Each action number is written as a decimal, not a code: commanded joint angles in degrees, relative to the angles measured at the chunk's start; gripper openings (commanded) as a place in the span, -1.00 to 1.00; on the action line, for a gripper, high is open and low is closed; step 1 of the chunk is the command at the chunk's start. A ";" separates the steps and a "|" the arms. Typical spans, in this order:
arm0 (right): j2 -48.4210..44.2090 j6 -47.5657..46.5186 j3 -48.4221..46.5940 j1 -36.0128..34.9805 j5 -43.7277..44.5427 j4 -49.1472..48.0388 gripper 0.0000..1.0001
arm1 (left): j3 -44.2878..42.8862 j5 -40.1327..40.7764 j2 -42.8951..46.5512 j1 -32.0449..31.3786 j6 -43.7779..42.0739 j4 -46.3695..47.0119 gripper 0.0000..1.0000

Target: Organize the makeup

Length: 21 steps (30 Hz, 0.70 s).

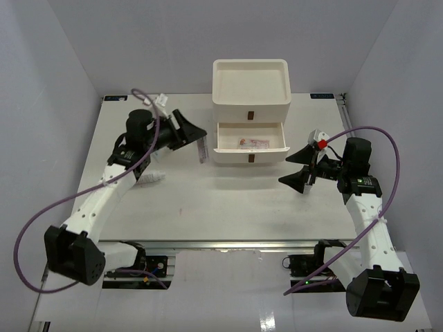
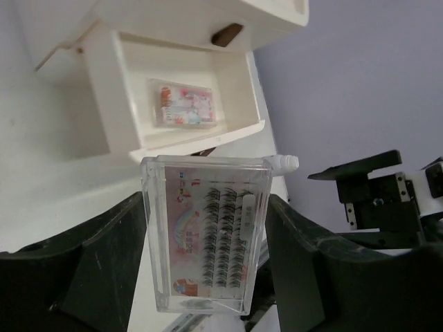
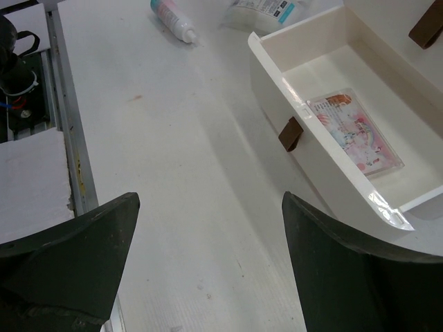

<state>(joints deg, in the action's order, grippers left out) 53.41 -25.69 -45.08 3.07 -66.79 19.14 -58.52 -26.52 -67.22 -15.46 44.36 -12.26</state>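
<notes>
Clear rigid plastic case of black false lashes (image 2: 211, 242) clamped in the left gripper (image 2: 205, 225), just beside the open white drawer (image 1: 218, 137).
Looks light, stiff and slick-walled, probably brittle; best taken across the long side edges, as here, with modest pressure. Sits squarely between both black fingers (image 2: 111, 249), touching each, short end toward the drawer, itself holding a similar case (image 2: 185, 104). Right gripper (image 3: 211, 200) spread wide, empty.

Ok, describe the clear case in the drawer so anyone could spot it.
A white drawer box stands at the table's back, one drawer pulled open. The clear pink-printed case lies alone inside, unlike the similar case in the left gripper.
</notes>
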 commanded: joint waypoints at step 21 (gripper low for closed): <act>0.10 0.55 1.75 2.56 -1.59 -2.35 0.80 | -46.86 23.25 -36.77 -27.05 -63.31 -13.55 -0.87</act>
<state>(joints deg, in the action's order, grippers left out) 53.36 -25.67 -44.01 5.26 -66.87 19.00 -102.98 -2.24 -103.91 -41.96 -6.34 -25.74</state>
